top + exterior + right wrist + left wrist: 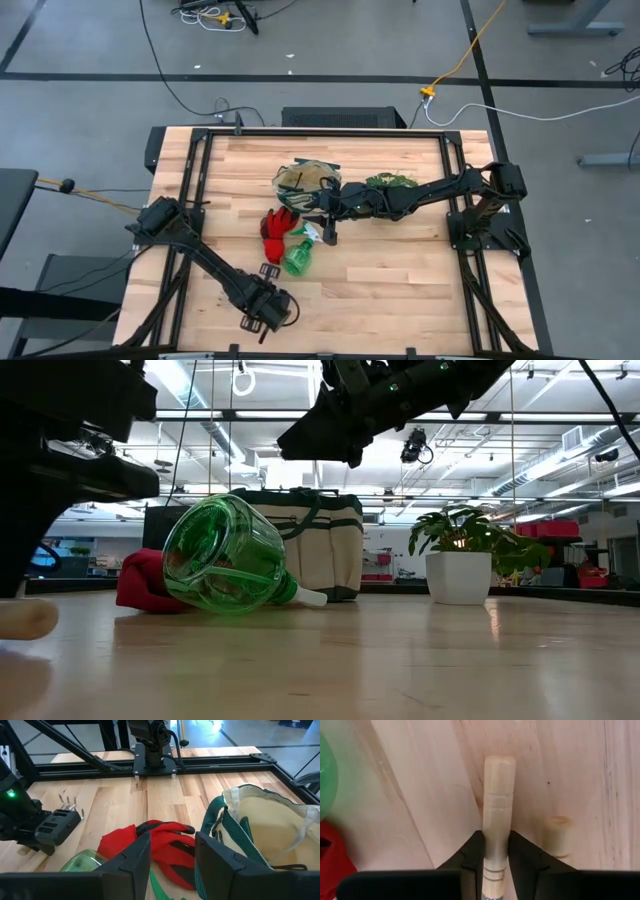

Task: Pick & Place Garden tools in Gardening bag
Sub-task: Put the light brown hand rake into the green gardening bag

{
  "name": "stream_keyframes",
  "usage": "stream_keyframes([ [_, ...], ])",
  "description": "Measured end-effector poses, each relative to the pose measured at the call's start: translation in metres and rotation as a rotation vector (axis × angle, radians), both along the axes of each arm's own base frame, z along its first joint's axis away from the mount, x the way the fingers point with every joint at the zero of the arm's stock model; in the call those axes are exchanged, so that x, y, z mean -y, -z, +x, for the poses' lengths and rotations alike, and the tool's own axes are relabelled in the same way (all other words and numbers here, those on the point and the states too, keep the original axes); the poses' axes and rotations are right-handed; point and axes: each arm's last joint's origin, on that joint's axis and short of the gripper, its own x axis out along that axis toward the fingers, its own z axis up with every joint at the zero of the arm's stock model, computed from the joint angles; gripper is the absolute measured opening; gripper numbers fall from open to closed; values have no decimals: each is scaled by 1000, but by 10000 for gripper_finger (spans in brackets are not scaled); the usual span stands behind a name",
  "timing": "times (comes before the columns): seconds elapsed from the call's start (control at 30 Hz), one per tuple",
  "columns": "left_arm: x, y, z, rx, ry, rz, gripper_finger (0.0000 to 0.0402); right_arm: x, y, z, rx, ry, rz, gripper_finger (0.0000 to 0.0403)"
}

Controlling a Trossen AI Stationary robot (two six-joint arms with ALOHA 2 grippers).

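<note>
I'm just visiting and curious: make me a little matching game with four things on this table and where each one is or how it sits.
Things:
1. spray bottle
2. red gloves
3. wooden-handled rake
4. potted plant

States:
A. between the left end effector's fingers
B. standing upright
C. lying on its side
D. heaped beside the gardening bag

Pairs: 1-C, 2-D, 3-A, 4-B
</note>
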Motion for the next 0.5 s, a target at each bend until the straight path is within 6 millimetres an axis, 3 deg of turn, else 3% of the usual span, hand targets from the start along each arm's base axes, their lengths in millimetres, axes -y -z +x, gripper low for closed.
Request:
stream_keyframes([
  [0.23, -2, 0, 1, -1, -14, 4, 84, 0, 0, 0, 0, 0, 0, 155],
  [0.5, -11, 0, 0, -46, -34, 50, 70, 0, 0, 0, 0, 0, 0, 155],
])
